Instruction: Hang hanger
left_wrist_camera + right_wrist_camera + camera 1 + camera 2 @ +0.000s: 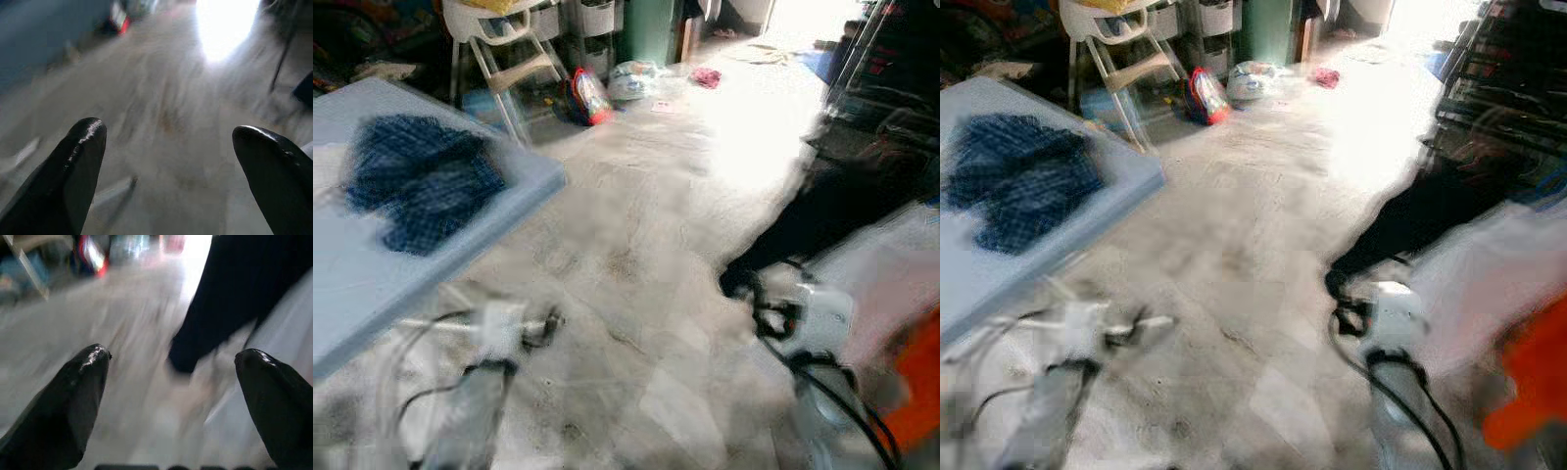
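Observation:
Everything is smeared by motion blur. My left gripper (167, 128) is open, its two black fingers wide apart over bare floor; it reaches forward low at the left (546, 325), beside the blue table. My right gripper (173, 352) is open too, with nothing between its fingers. It points at the lower end of a black garment (822, 220) that hangs down on the right, close in front of the fingertips (98, 355). A dark blue checked cloth (421, 191) lies on the light blue table (372, 284) at the left.
A dark rack (1503, 78) stands at the right with white cloth (891, 264) and something orange (920, 392) below it. A white high chair (504, 44), a red bag (587, 96) and clutter line the far wall. Grey floor (636, 245) lies open ahead.

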### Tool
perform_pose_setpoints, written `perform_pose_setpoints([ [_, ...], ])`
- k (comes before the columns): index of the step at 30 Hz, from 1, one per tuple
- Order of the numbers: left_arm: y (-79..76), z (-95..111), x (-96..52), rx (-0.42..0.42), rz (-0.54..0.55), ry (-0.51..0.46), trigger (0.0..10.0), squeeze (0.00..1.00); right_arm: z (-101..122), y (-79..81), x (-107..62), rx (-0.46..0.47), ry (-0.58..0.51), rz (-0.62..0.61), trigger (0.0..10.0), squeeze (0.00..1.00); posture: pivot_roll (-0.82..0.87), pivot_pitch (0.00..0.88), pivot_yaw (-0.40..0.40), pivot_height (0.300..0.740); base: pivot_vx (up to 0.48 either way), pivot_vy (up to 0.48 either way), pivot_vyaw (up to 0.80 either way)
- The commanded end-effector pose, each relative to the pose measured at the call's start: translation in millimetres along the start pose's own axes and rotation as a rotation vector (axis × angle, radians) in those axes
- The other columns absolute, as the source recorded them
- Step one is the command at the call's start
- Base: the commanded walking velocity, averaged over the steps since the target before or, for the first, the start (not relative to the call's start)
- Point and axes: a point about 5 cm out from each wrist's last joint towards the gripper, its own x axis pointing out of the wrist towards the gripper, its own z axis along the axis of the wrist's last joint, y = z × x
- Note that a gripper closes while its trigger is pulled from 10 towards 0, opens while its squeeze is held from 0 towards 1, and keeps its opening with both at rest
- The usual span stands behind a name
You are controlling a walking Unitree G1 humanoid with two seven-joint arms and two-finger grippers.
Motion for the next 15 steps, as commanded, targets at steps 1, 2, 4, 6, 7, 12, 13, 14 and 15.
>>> perform_pose_setpoints([
  [1,-9.6,-12,-5.5,-0.025,-0.037,0.032,10.0,0.00,-2,-7.4,-7.1,-0.002,-0.008,-0.036,10.0,0.00,-0.05,0.207,0.088,0.740,0.000,0.000,0.00],
  [2,-9.8,-11,-4.7,-0.024,-0.038,0.033,10.0,0.00,-1,-7.5,-7.0,-0.003,-0.009,-0.037,10.0,0.00,-0.05,0.207,0.088,0.740,0.000,0.000,0.00],
  [4,-10.0,-10,-2.7,-0.023,-0.040,0.033,10.0,0.00,0,-7.8,-6.9,0.016,-0.019,-0.037,10.0,0.00,-0.06,0.205,0.089,0.740,0.000,0.000,0.00],
  [6,-10.1,-9,-1.4,-0.023,-0.042,0.031,10.0,0.00,0,-9.9,-7.2,0.017,-0.017,-0.055,10.0,0.00,-0.06,0.205,0.091,0.740,0.000,0.000,0.00],
  [7,-9.5,-8,1.4,-0.027,-0.045,0.031,10.0,0.00,-1,-12.2,-7.5,0.004,-0.005,-0.073,10.0,0.00,-0.07,0.204,0.092,0.740,0.000,0.000,0.00],
  [12,-1.1,-4,0.7,-0.012,0.002,0.000,10.0,0.00,1,-12.6,-9.1,-0.096,-0.027,-0.085,10.0,0.00,-0.07,0.208,0.092,0.740,0.000,0.000,0.00],
  [13,-0.3,-4,0.0,-0.007,0.009,-0.002,10.0,0.00,1,-12.9,-9.4,-0.101,-0.030,-0.088,10.0,0.00,-0.07,0.209,0.087,0.740,0.000,0.000,0.00],
  [14,3.3,-5,-2.8,0.000,0.035,-0.008,10.0,0.00,2,-9.9,-9.3,-0.066,-0.048,-0.054,10.0,0.00,-0.07,0.208,0.085,0.740,0.000,0.000,0.00],
  [15,8.1,-7,-7.9,0.020,0.065,-0.015,10.0,0.00,4,-8.9,-9.4,-0.066,-0.058,-0.037,10.0,0.00,-0.07,0.212,0.074,0.740,0.000,0.000,0.00],
])
